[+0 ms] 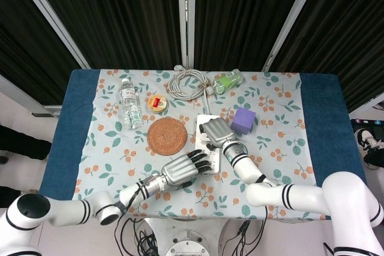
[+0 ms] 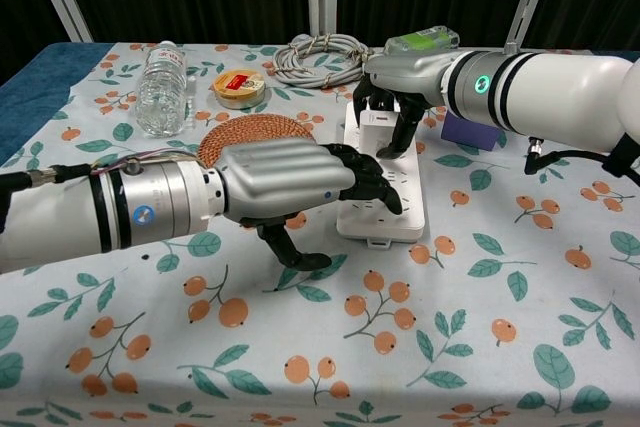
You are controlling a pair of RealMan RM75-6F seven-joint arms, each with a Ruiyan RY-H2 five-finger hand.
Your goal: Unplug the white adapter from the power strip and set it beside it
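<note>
The right hand [image 2: 392, 97] curls its fingers around the white adapter [image 2: 378, 125], which sits plugged into the far end of the power strip [image 2: 385, 197]; the grip appears closed, though full contact is hard to confirm. The left hand [image 2: 300, 187], holding nothing, rests with its fingers bent down on the strip's near half, apparently bracing it. Judged from this, the grasp is made, while the pull-out and the set-down remain. For placement, bare floral worktop [image 1: 276, 130] lies to the strip's right, bounded by the purple block [image 1: 243, 120] near the adapter. On the other side the woven coaster [image 1: 166, 136] lies close. A coiled cable [image 1: 187, 82] and a green item [image 1: 228, 80] lie beyond the strip's far end.
</note>
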